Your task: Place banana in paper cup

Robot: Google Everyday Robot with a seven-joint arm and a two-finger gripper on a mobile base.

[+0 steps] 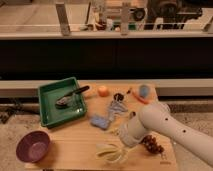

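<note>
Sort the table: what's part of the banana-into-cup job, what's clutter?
Job:
- banana
- paper cup, hard to separate from the banana
- gripper, over both at the front edge

Lying about:
- green tray with tool
- orange
- carrot
- blue cup
- purple bowl
- grapes
- blue item
</note>
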